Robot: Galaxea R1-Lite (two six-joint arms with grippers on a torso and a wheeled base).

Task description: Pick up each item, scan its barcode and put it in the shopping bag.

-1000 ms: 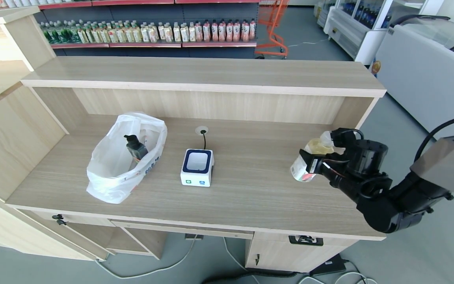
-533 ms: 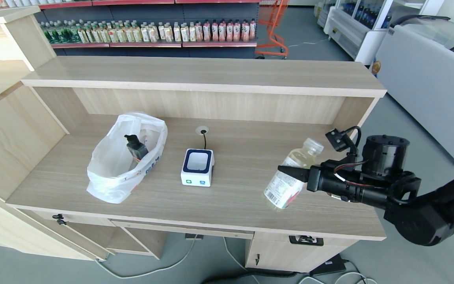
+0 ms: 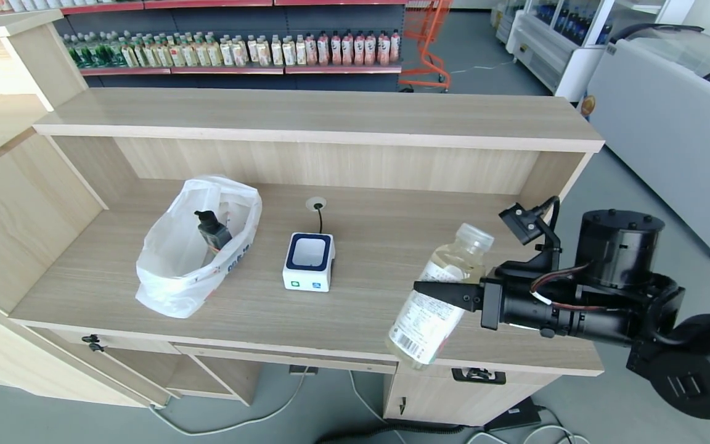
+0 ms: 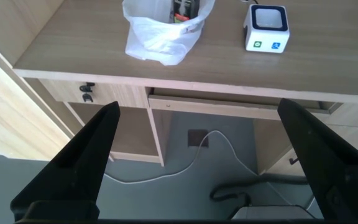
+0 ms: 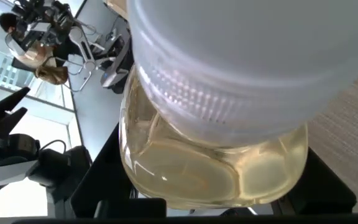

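A clear bottle (image 3: 435, 296) of pale yellow liquid with a white label hangs tilted over the counter's front right edge, cap (image 3: 475, 235) pointing up and back. My right gripper (image 3: 440, 297) is shut on the bottle's middle; its wrist view looks along the cap (image 5: 247, 50) and body (image 5: 216, 168). The white scanner (image 3: 309, 261) with a dark-framed window sits mid-counter, left of the bottle. Further left the white shopping bag (image 3: 176, 271) stands open with a dark pump bottle (image 3: 212, 230) inside. My left gripper (image 4: 197, 168) is open, raised in front of the counter, facing bag (image 4: 160, 31) and scanner (image 4: 266, 28).
The wooden counter (image 3: 361, 308) has a raised back ledge (image 3: 318, 117) and side walls. A cable leads from the scanner to a hole (image 3: 315, 203) behind it. Drawers (image 4: 229, 106) and loose cables lie below the front edge. Store shelves and freezers stand behind.
My right arm has carried the bottle left and toward the counter's front edge, closer to the scanner, tilting it so the label faces down-left. Bag and scanner have not moved.
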